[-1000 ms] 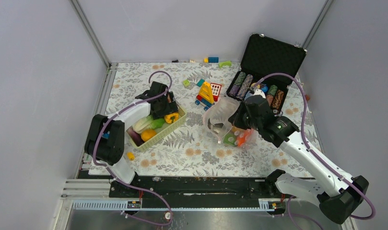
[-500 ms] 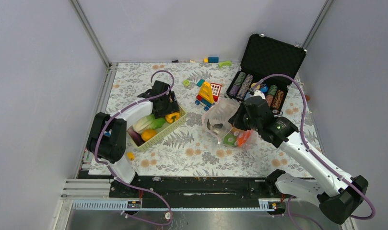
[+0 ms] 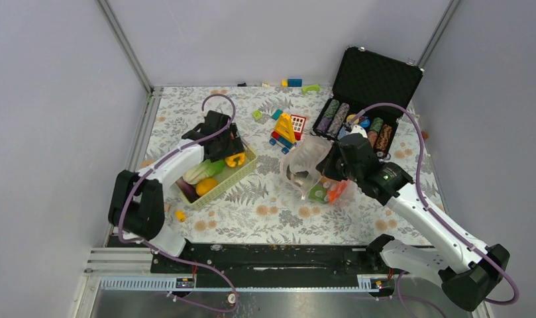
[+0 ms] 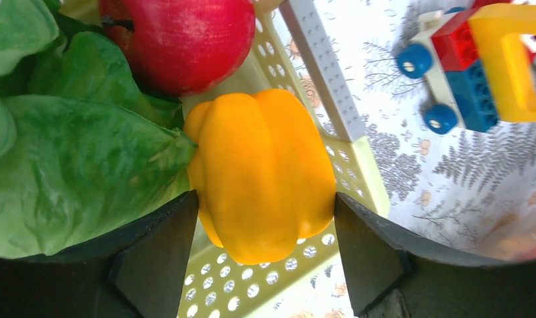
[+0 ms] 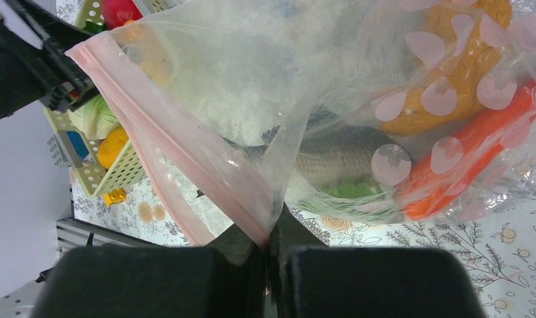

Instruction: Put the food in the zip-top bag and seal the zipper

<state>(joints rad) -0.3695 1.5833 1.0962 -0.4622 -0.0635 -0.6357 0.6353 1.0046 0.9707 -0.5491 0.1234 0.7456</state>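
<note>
**Left gripper astride the yellow pepper, bag waiting off to its right**

Left gripper (image 4: 265, 205) was down in the pale green basket (image 4: 321, 66) with its jaws spread wide, one finger on each flank of the yellow pepper (image 4: 258, 152). The pads sat right at the pepper's sides. Whether they pressed yet or only brushed it, I could not tell, and the pepper was beside the basket's rim.

Its long axis ran away from the wrist, in line with the fingers, so the jaws crossed its narrow waist. That looked like the right way to take it. The red round one (image 4: 179, 40) and the green leafy pieces (image 4: 73, 159) were crowded in just beside it.

Over on the other side, the right gripper (image 5: 268, 252) was clenched tight on the lip of the zip-top bag (image 5: 252, 86), pinching it close by the zipper (image 5: 159, 119). That lifted the mouth open towards the basket. An orange carrot (image 5: 477, 146) and some green and grey pieces already lay inside the bag.

The whole move hung on this: the bag lay to the left arm's right, across a bare stretch of table, its mouth facing that arm. The left arm was the nearer one to the food and the only one not holding the bag, so by my reckoning the carry ran sideways into that held-up mouth.
</note>
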